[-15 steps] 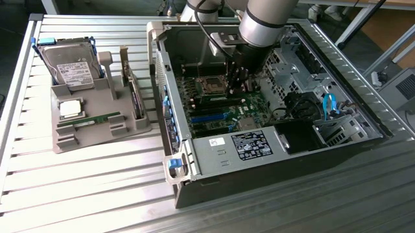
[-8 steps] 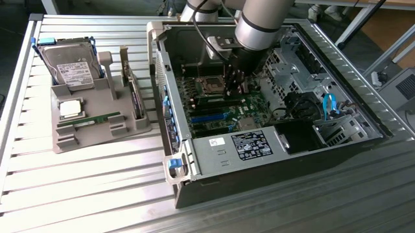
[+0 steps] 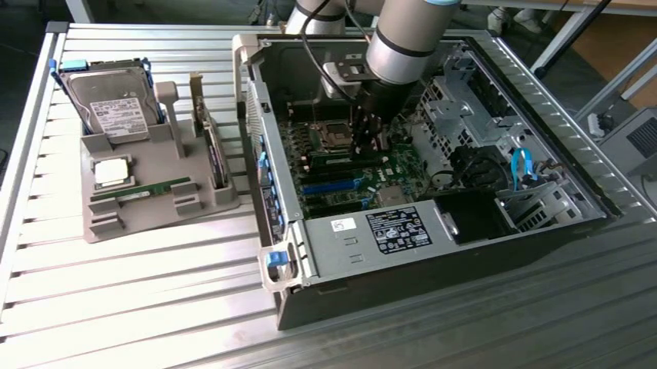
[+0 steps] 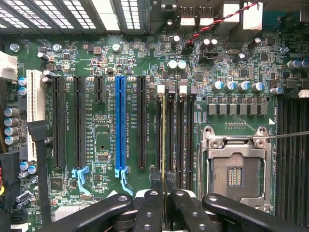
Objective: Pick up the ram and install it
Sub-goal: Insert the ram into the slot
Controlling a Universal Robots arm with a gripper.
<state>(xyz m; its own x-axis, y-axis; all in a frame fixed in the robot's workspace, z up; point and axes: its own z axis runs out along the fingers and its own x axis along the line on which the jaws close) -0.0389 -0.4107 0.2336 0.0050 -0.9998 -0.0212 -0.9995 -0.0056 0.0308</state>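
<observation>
End effector [image 4: 164, 200] is pinched narrow on the ram [image 4: 164, 145], which stands on edge in a memory slot just beside the empty CPU socket [image 4: 236, 169], inside the open case [image 3: 431, 231].

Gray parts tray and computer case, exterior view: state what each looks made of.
Gray parts tray: probably moulded plastic, matte, with uniform gray colour and rounded blocky ribs. Computer case: likely sheet steel, bare and silvery, with stamped panels and folded edges.

Arm reaching straight down, wrist vertical, gripper [image 4: 164, 205] low, fingers [image 4: 150, 210] nearly closed together
</observation>
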